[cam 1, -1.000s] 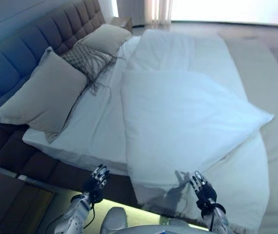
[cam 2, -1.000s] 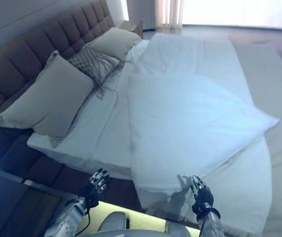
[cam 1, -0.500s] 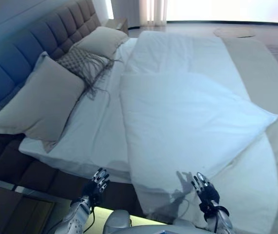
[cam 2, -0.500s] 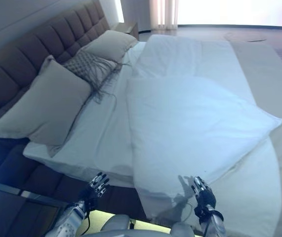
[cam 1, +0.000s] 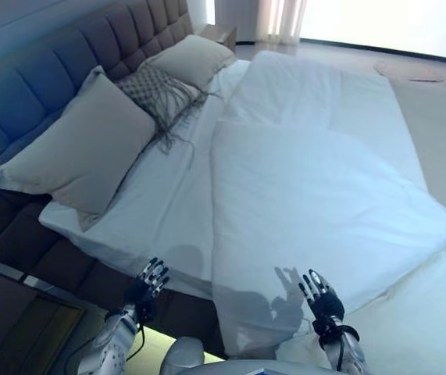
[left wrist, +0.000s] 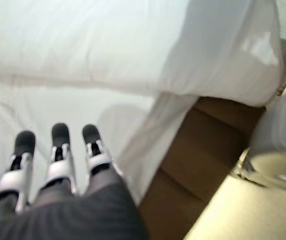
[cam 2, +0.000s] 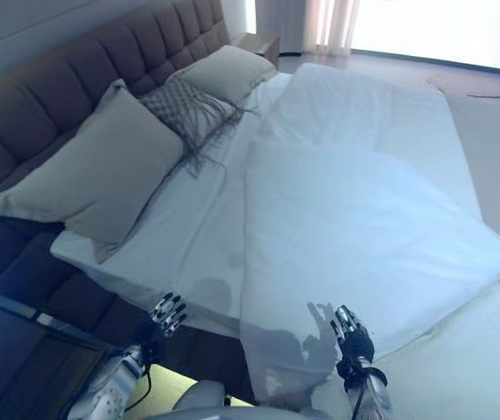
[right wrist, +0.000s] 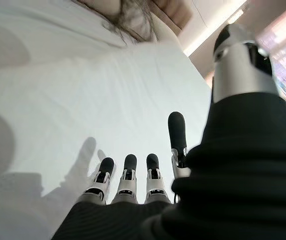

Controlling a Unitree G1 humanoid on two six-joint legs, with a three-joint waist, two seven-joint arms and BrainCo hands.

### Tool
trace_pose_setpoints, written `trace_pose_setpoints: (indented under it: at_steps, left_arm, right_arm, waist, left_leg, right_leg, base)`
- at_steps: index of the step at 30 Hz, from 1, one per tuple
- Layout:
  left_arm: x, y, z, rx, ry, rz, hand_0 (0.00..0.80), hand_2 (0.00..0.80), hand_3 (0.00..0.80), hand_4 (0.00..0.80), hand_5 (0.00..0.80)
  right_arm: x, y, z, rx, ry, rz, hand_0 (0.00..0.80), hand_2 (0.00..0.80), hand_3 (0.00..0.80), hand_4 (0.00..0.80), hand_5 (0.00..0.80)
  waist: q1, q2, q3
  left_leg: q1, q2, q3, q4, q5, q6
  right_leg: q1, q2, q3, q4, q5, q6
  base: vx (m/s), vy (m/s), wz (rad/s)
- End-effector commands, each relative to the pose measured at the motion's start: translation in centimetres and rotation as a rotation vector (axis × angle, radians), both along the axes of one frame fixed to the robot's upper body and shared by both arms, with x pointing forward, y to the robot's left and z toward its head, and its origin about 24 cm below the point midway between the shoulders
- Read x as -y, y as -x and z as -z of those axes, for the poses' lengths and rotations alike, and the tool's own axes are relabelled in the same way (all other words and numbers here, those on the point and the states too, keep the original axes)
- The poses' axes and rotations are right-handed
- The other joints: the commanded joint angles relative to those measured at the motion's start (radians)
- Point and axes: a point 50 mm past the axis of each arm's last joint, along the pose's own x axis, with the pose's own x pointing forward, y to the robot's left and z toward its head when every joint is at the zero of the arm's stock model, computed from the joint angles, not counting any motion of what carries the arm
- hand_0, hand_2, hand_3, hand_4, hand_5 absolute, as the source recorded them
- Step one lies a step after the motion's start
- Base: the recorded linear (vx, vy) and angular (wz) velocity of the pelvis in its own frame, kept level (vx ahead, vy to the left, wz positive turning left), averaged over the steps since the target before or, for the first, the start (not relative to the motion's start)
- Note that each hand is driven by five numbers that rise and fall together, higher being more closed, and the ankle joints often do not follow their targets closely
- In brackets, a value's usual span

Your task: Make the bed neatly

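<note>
A white duvet point(cam 1: 316, 195) lies folded back and askew on the bed, one corner hanging over the right side. The white sheet point(cam 1: 168, 203) is bare on the left half. My left hand point(cam 1: 148, 280) is open, held at the bed's near edge just before the sheet. It shows with straight fingers in its wrist view point(left wrist: 57, 160). My right hand point(cam 1: 320, 295) is open above the duvet's near edge, holding nothing. Its straight fingers show in its wrist view point(right wrist: 132, 175).
Two beige pillows point(cam 1: 78, 156) point(cam 1: 193, 58) and a fringed grey cushion point(cam 1: 160, 86) lean on the tufted headboard point(cam 1: 43, 70). A nightstand point(cam 1: 221, 33) stands at the far end. The brown bed base point(left wrist: 203, 165) shows below the sheet. A dark bedside surface point(cam 1: 12, 320) is at lower left.
The camera has shifted, so the whole bed sits further right in the picture. Both hands stay open at the bed's near edge, at about the same place.
</note>
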Motion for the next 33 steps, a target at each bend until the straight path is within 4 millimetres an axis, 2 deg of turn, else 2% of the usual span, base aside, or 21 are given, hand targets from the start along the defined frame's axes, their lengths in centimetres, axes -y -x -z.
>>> trace_pose_setpoints:
  at_steps: [1,3,5,7,9,11,13,16,17,18,19,20,22,24,25,26,27,28,30,32,33]
  left_arm:
    - [-0.4,-2.0,-2.0,0.122,0.005,0.013,0.0,0.0,0.0,0.0,0.0]
    - [0.1,-2.5,-1.8,0.121,0.018,0.036,0.0,0.0,0.0,0.0,0.0]
    - [0.5,-2.4,-1.7,0.117,0.023,0.031,0.0,0.0,0.0,0.0,0.0]
    - [0.6,-2.0,-1.4,0.105,0.031,0.003,0.0,0.0,0.0,0.0,0.0]
    - [0.4,-1.9,-1.4,0.092,0.027,0.003,0.0,0.0,0.0,0.0,0.0]
    - [0.6,-2.1,-1.5,0.077,0.015,0.039,0.0,0.0,0.0,0.0,0.0]
    - [0.4,-2.1,-1.7,0.07,-0.001,0.057,0.0,0.0,0.0,0.0,0.0]
    - [-0.2,-1.6,-1.7,0.066,-0.034,0.097,0.0,0.0,0.0,0.0,0.0]
    - [-0.6,-1.1,-1.4,0.043,-0.054,0.102,0.0,0.0,0.0,0.0,0.0]
    - [-0.9,-0.9,-1.3,0.035,-0.058,0.102,0.0,0.0,0.0,0.0,0.0]
    - [-1.2,-0.9,-1.3,0.038,-0.067,0.109,0.0,0.0,0.0,0.0,0.0]
    - [-1.3,-1.1,-1.4,0.044,-0.074,0.115,0.0,0.0,0.0,0.0,0.0]
    - [-1.1,-1.7,-1.8,0.061,-0.075,0.111,0.0,0.0,0.0,0.0,0.0]
    - [-1.0,-3.3,-2.7,0.106,-0.08,0.099,0.0,0.0,0.0,0.0,0.0]
    - [-1.0,-3.5,-2.8,0.113,-0.082,0.097,0.0,0.0,0.0,0.0,0.0]
    - [-1.0,-4.2,-3.3,0.136,-0.085,0.097,0.0,0.0,0.0,0.0,0.0]
    - [-0.8,-4.5,-3.5,0.141,-0.08,0.089,0.0,0.0,0.0,0.0,0.0]
    - [-0.8,-4.5,-3.7,0.148,-0.069,0.085,0.0,0.0,0.0,0.0,0.0]
    - [-1.1,-3.8,-3.8,0.147,-0.075,0.08,0.0,0.0,0.0,0.0,0.0]
    - [-0.9,-3.1,-3.2,0.129,-0.056,0.075,0.0,0.0,0.0,0.0,0.0]
    - [-0.4,-3.4,-3.2,0.143,-0.046,0.094,0.0,0.0,0.0,0.0,0.0]
  right_arm:
    - [0.7,-1.2,-1.3,0.036,0.041,-0.022,0.0,0.0,0.0,0.0,0.0]
    - [1.0,-1.6,-1.2,0.027,0.03,0.016,0.0,0.0,0.0,0.0,0.0]
    - [1.3,-1.8,-1.0,0.021,0.017,0.028,0.0,0.0,0.0,0.0,0.0]
    - [1.7,-2.0,-0.5,0.006,0.023,0.023,0.0,0.0,0.0,0.0,0.0]
    - [2.0,-2.1,-0.1,-0.01,0.038,0.054,0.0,0.0,0.0,0.0,0.0]
    - [2.6,-2.2,0.0,-0.018,0.024,0.147,0.0,0.0,0.0,0.0,0.0]
    - [3.0,-2.6,0.0,-0.026,0.002,0.223,0.0,0.0,0.0,0.0,0.0]
    - [3.8,-2.2,0.1,-0.027,-0.011,0.341,0.0,0.0,0.0,0.0,0.0]
    - [4.3,-1.6,0.3,-0.052,0.004,0.399,0.0,0.0,0.0,0.0,0.0]
    - [4.5,-1.2,0.5,-0.069,0.0,0.437,0.0,0.0,0.0,0.0,0.0]
    - [4.9,-0.7,0.7,-0.086,-0.008,0.476,0.0,0.0,0.0,0.0,0.0]
    - [5.1,-0.3,0.8,-0.099,0.009,0.497,0.0,0.0,0.0,0.0,0.0]
    - [5.5,0.1,0.9,-0.13,0.063,0.513,0.0,0.0,0.0,0.0,0.0]
    - [6.3,0.3,1.1,-0.175,0.104,0.551,0.0,0.0,0.0,0.0,0.0]
    - [6.4,0.3,1.2,-0.18,0.103,0.556,0.0,0.0,0.0,0.0,0.0]
    - [7.2,1.1,1.7,-0.231,0.096,0.615,0.0,0.0,0.0,0.0,0.0]
    - [7.6,2.1,2.2,-0.284,0.087,0.664,0.0,0.0,0.0,0.0,0.0]
    - [7.7,2.8,2.4,-0.309,0.087,0.686,0.0,0.0,0.0,0.0,0.0]
    - [8.2,4.9,2.8,-0.369,0.113,0.736,0.0,0.0,0.0,0.0,0.0]
    - [8.8,6.2,3.0,-0.399,0.114,0.808,0.0,0.0,0.0,0.0,0.0]
    - [9.3,6.1,2.7,-0.386,0.118,0.859,0.0,0.0,0.0,0.0,0.0]
  waist:
    - [0.025,-0.004,-0.005]
    - [0.009,-0.022,-0.003]
    - [-0.009,-0.037,-0.001]
    - [-0.019,-0.023,-0.007]
    - [-0.02,-0.004,-0.018]
    - [-0.02,0.001,-0.027]
    - [-0.009,-0.001,-0.024]
    - [-0.004,-0.009,-0.015]
    - [-0.013,-0.007,-0.01]
    - [-0.022,-0.008,-0.006]
    - [-0.033,-0.007,-0.002]
    - [-0.038,-0.01,0.0]
    - [-0.051,-0.016,0.004]
    - [-0.077,-0.045,0.018]
    - [-0.079,-0.047,0.02]
    - [-0.085,-0.053,0.024]
    - [-0.083,-0.059,0.023]
    - [-0.082,-0.064,0.027]
    - [-0.073,-0.072,0.034]
    - [-0.066,-0.06,0.039]
    - [-0.06,-0.051,0.046]
  left_leg:
    - [-0.111,0.064,0.002,-0.175,0.264,-0.026]
    - [-0.118,0.073,0.02,-0.039,0.228,-0.019]
    - [-0.114,0.09,0.009,0.104,0.207,-0.013]
    - [-0.07,0.11,-0.002,0.077,0.191,-0.011]
    - [-0.011,0.116,0.015,0.0,0.164,-0.015]
    - [0.021,0.1,0.042,-0.034,0.107,-0.018]
    - [0.037,0.074,0.029,-0.029,0.05,-0.012]
    - [0.037,0.03,0.035,0.027,0.002,0.023]
    - [0.064,0.0,0.037,0.024,-0.013,0.053]
    - [0.085,-0.022,0.039,0.02,-0.024,0.07]
    - [0.104,-0.032,0.043,0.013,-0.031,0.084]
    - [0.114,-0.033,0.052,0.007,-0.033,0.086]
    - [0.115,-0.025,0.054,0.008,-0.039,0.072]
    - [0.098,0.002,0.065,0.044,-0.072,0.046]
    - [0.096,0.01,0.066,0.048,-0.075,0.043]
    - [0.086,0.052,0.069,0.052,-0.077,0.028]
    - [0.084,0.094,0.081,0.061,-0.069,0.016]
    - [0.076,0.119,0.084,0.081,-0.07,0.005]
    - [0.046,0.165,0.063,0.156,-0.078,-0.018]
    - [0.039,0.184,0.052,0.137,-0.053,-0.029]
    - [0.031,0.183,0.039,0.086,-0.024,-0.028]
  right_leg:
    - [0.074,0.036,0.013,-0.072,0.066,-0.013]
    - [0.052,0.02,0.001,-0.073,0.084,-0.015]
    - [0.013,0.001,0.002,-0.06,0.101,-0.031]
    - [-0.015,-0.005,0.013,-0.042,0.102,-0.035]
    - [-0.022,-0.022,0.012,-0.028,0.1,-0.021]
    - [-0.02,-0.069,-0.006,-0.018,0.109,0.006]
    - [-0.034,-0.116,-0.006,0.017,0.111,0.034]
    - [-0.047,-0.177,0.002,0.109,0.121,0.066]
    - [-0.103,-0.219,0.02,0.238,0.193,0.078]
    - [-0.147,-0.237,0.045,0.315,0.228,0.081]
    - [-0.171,-0.239,0.059,0.341,0.234,0.073]
    - [-0.168,-0.238,0.062,0.305,0.236,0.069]
    - [-0.148,-0.221,0.077,0.171,0.239,0.072]
    - [-0.141,-0.211,0.133,-0.038,0.302,0.11]
    - [-0.14,-0.208,0.144,-0.053,0.31,0.114]
    - [-0.133,-0.19,0.169,-0.093,0.305,0.134]
    - [-0.124,-0.182,0.152,-0.09,0.297,0.143]
    - [-0.121,-0.174,0.142,-0.082,0.287,0.144]
    - [-0.11,-0.141,0.137,-0.072,0.266,0.127]
    - [-0.094,-0.12,0.124,-0.08,0.261,0.119]
    - [-0.102,-0.121,0.112,-0.078,0.258,0.121]
  base:
    - [-0.222,0.04,0.28]
    - [-0.232,0.076,0.29]
    - [-0.142,0.149,0.34]
    - [0.026,0.268,0.06]
    - [0.105,0.309,-0.19]
    - [0.112,0.277,0.21]
    - [0.139,0.26,0.41]
    - [0.098,0.205,0.28]
    - [0.107,0.219,0.16]
    - [0.162,0.225,0.01]
    - [0.161,0.084,-0.03]
    - [0.151,-0.043,-0.1]
    - [0.092,-0.2,-0.09]
    - [0.043,-0.324,-0.07]
    - [0.001,-0.365,-0.12]
    - [0.009,-0.357,-0.21]
    - [0.018,-0.43,-0.2]
    - [0.055,-0.318,-0.09]
    - [0.112,-0.29,0.01]
    - [0.09,-0.125,-0.06]
    - [-0.075,0.03,-0.06]
